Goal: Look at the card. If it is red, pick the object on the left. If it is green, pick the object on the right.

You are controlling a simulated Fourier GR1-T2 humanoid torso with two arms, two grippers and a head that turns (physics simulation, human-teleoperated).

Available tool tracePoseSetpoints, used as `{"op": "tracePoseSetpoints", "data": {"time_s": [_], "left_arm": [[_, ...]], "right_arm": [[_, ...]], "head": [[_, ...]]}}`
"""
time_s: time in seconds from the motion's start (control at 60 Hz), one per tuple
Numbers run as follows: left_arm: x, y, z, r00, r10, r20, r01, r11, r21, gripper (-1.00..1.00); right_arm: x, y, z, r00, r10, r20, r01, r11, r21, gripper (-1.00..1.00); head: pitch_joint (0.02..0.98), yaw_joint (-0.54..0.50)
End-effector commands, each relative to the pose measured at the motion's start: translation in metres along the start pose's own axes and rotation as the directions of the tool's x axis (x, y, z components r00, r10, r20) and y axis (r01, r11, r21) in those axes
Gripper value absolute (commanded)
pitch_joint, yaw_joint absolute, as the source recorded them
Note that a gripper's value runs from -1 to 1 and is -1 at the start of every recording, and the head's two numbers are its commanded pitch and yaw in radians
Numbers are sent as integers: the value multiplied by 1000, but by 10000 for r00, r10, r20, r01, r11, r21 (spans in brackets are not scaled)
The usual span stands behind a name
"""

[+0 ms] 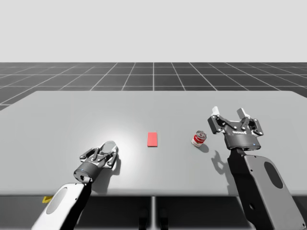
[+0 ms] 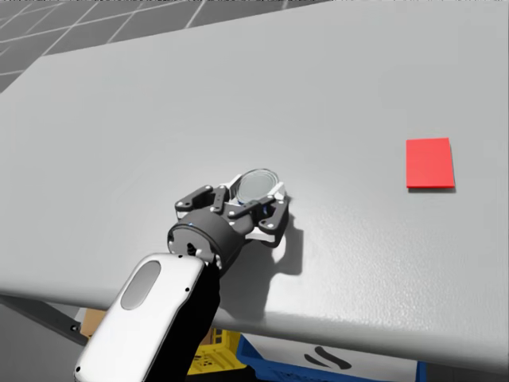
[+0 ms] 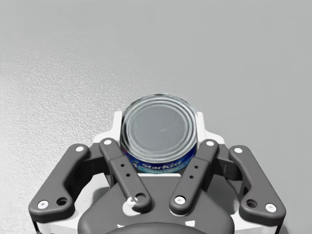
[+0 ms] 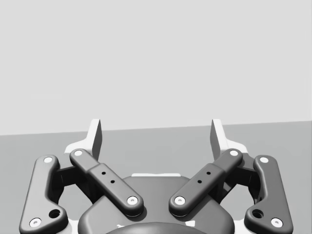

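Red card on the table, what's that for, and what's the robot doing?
The card is red, which means picking the object on the left. My left tool is shut on the flat silver can there, down at the table. My right tool hangs open beside the red-and-white can, not touching it.

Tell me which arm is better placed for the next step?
Left. The card is red, so the object on the left counts: the flat round can, gripped in my left pincer. My right pincer hangs open by the red-and-white can.
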Motion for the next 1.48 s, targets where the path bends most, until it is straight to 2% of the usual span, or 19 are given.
{"op": "tracePoseSetpoints", "data": {"time_s": [0.017,0.083,0.317,0.517,0.717,0.75,0.783,0.8,0.917,1.05,1.167,1.183,1.25,1.317,1.367,1.4,1.433,1.45,1.483], "left_arm": [[-11,-2,0,9993,-144,-339,120,9975,-699,958],[-11,-2,0,9994,-146,-329,122,9974,-710,943],[-14,-4,2,9992,-265,-305,239,9962,-834,959],[-14,-7,4,9989,-361,-296,331,9948,-964,978],[-3,-6,10,9992,-391,-8,388,9939,-1028,994],[3,-5,12,9992,-388,105,396,9939,-1032,996],[7,-4,13,9990,-394,189,411,9938,-1032,995],[14,-3,16,9984,-451,339,483,9936,-1023,1000],[36,0,22,9942,-739,785,813,9921,-952,1000],[65,3,30,9836,-1198,1345,1310,9883,-781,1000],[96,5,38,9655,-1685,1985,1822,9818,-529,1000],[105,5,41,9585,-1809,2202,1947,9799,-425,1000],[119,5,44,9477,-1969,2512,2100,9773,-263,1000],[145,5,51,9230,-2227,3139,2303,9730,131,1000],[156,5,55,9102,-2285,3455,2321,9722,315,1000],[172,5,60,8940,-2305,3842,2308,9719,462,1000],[179,4,63,8842,-2350,4037,2317,9711,578,1000],[186,4,66,8746,-2388,4220,2319,9703,684,1000],[192,3,68,8654,-2445,4374,2345,9690,777,1000]], "right_arm": [[1,-1,0,10000,-16,23,16,10000,-9,-1000],[1,-1,0,10000,-17,28,17,10000,-11,-1000],[1,-1,0,10000,-12,18,12,10000,-1,-1000],[3,-2,0,10000,-91,20,91,9999,-43,-1000],[4,-3,1,9998,-176,2,176,9998,-83,-1000],[4,-2,1,9999,77,78,-75,9996,-276,-1000],[4,-3,1,10000,47,26,-46,9997,-257,-1000],[5,-3,1,9999,-115,-55,113,9997,-230,-1000],[6,-4,1,9999,-112,-95,109,9997,-229,-1000],[6,-5,1,9998,-153,-115,151,9998,-144,-1000],[7,-7,1,9997,-223,-124,223,9997,17,-1000],[7,-7,1,9997,-224,-116,225,9997,55,-1000],[7,-8,1,9995,-269,-135,271,9995,133,-1000],[8,-9,1,9993,-332,-196,336,9992,221,-1000],[8,-9,1,9991,-361,-219,367,9990,265,-1000],[8,-10,1,9989,-395,-267,403,9987,302,-1000],[8,-10,2,9988,-408,-276,416,9986,311,-1000],[8,-10,2,9987,-413,-281,422,9986,316,-1000],[8,-10,2,9986,-432,-292,442,9985,333,-1000]], "head": [[871,384],[846,389],[615,412],[492,421],[473,412],[473,413],[472,414],[473,416],[469,416],[462,418],[459,418],[457,417],[454,416],[449,416],[448,415],[447,415],[446,414],[446,414],[446,414]]}}
